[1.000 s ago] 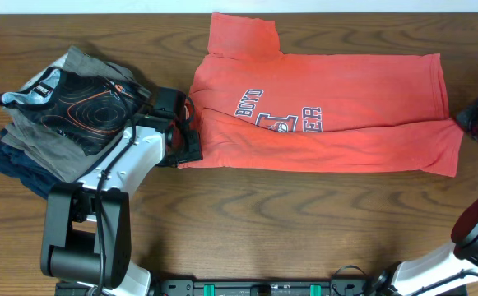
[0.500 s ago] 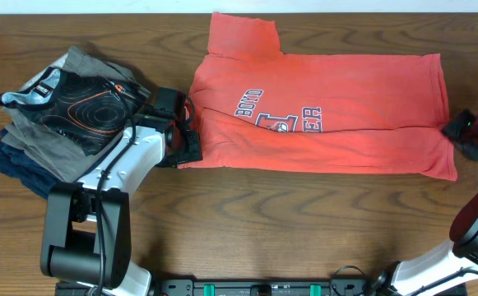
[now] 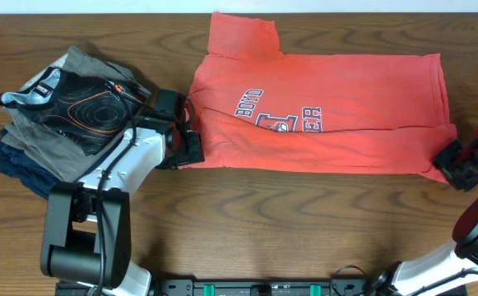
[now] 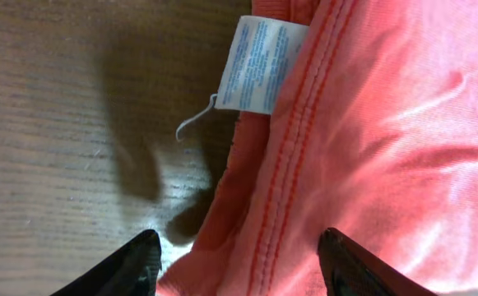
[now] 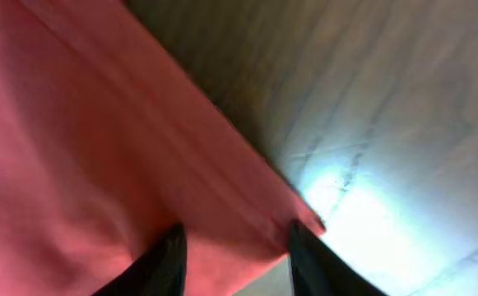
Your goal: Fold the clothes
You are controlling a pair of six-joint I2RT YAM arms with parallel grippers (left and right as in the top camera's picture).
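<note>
Coral T-shirt (image 3: 337, 90) lies flat across centre-right of the overhead frame, its lower strip folded up over the lettering. Left jaws are spread apart, straddling the stitched edge near the label (image 4: 255, 62) at the shirt's lower-left corner. Right jaws are likewise apart around the lower-right corner. Neither looks clamped. Risk: pinching one layer only, or uneven lifting, drags the fold askew across the tabletop (image 3: 304, 222).

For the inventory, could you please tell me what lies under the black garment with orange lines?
A grey garment shows beneath the black garment, with navy fabric lowest in the pile. Anything else buried under the stack's middle is covered and cannot be seen.
</note>
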